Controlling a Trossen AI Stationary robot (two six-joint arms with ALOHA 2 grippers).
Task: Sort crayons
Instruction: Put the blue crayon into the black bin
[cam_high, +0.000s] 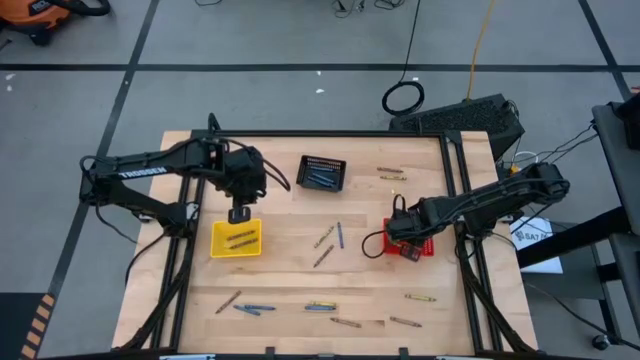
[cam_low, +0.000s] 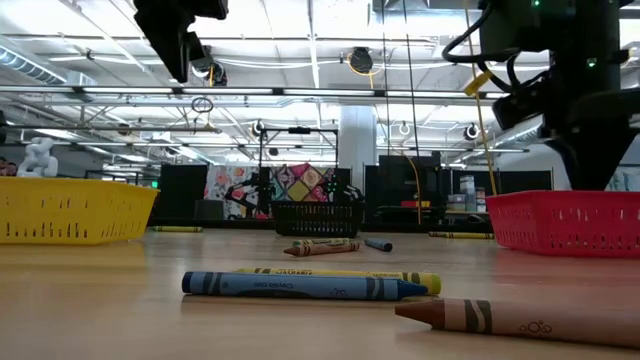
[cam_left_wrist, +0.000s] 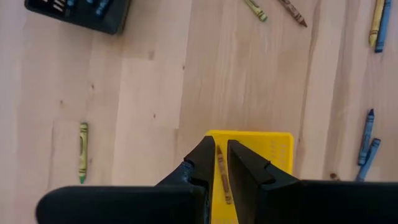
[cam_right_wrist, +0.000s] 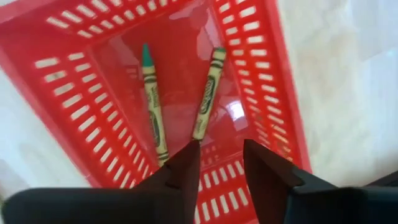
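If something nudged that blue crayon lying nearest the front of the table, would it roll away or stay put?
The blue crayon looks round and lies flat on smooth wood, so a sideways nudge would probably roll it, perhaps against the yellow crayon right behind it. A push along its length would more likely slide it. It looks stiff and light, being a short, paper-wrapped stick.

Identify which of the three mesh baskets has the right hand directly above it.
The red basket on the table's right side: the right hand hangs open over it, two crayons inside. The yellow basket sits under the left hand; the black basket has neither.
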